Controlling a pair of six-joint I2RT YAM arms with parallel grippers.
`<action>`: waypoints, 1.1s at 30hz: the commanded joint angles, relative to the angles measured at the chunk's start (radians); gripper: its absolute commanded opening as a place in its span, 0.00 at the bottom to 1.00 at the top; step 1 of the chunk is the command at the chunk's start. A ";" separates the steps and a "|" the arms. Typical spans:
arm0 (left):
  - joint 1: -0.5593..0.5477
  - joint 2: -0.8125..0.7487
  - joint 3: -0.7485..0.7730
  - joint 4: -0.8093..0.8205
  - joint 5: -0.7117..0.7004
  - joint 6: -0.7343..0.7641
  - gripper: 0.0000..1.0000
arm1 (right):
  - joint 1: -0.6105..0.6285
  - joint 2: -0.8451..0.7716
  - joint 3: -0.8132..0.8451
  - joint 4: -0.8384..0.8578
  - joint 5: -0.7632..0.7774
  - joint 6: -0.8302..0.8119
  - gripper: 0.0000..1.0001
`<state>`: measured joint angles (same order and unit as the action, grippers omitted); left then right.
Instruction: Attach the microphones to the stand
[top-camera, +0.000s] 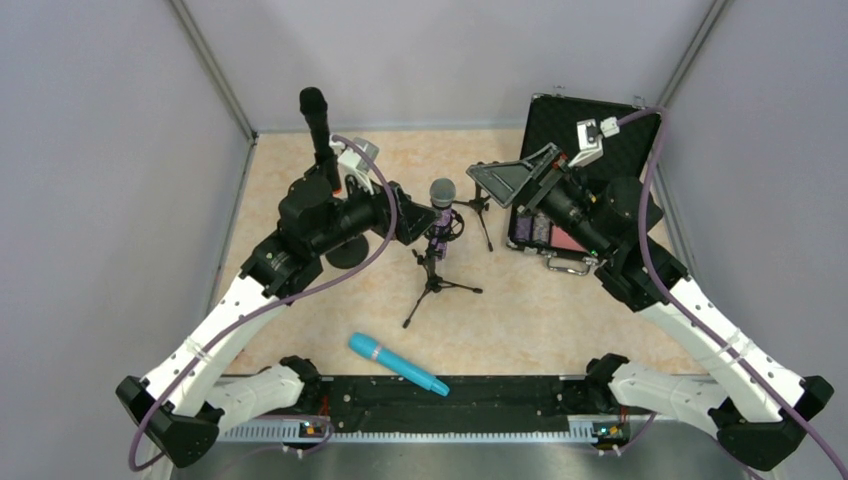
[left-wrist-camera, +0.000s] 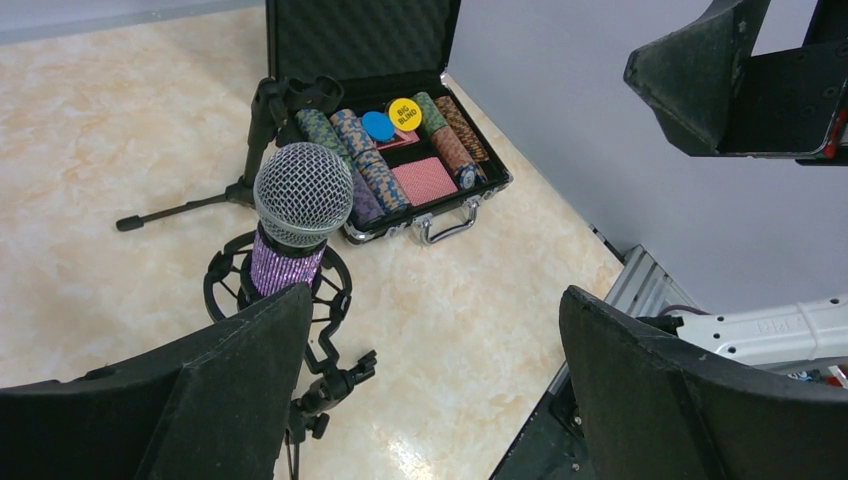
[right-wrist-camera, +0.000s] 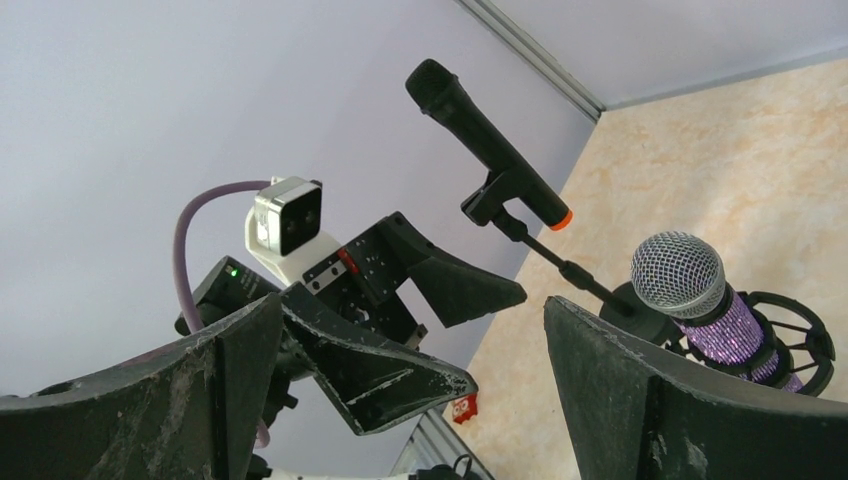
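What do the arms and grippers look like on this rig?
Left arm and right arm: white links, black joints and bases. Left gripper and right gripper: black, wedge-shaped, scuffed fingers. A purple cable loops along each arm, with a white camera on each wrist.

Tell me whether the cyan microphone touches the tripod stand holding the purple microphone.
Apart. The top view shows bare table between the cyan microphone and the nearest leg of the tripod stand.
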<state>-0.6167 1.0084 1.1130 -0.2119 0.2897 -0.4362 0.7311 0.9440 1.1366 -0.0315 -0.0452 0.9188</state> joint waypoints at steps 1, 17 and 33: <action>-0.007 -0.044 -0.011 0.028 -0.023 -0.015 0.97 | 0.009 -0.036 -0.014 0.057 0.015 0.003 0.99; -0.012 -0.111 -0.071 -0.016 -0.070 -0.052 0.97 | 0.008 -0.146 -0.193 0.174 -0.005 -0.107 0.99; -0.280 0.082 -0.059 -0.153 -0.566 -0.040 0.95 | 0.007 -0.208 -0.412 -0.024 0.086 -0.263 0.99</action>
<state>-0.8501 1.0271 1.0355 -0.3248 -0.0723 -0.4908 0.7311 0.7227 0.7448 0.0082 0.0265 0.7055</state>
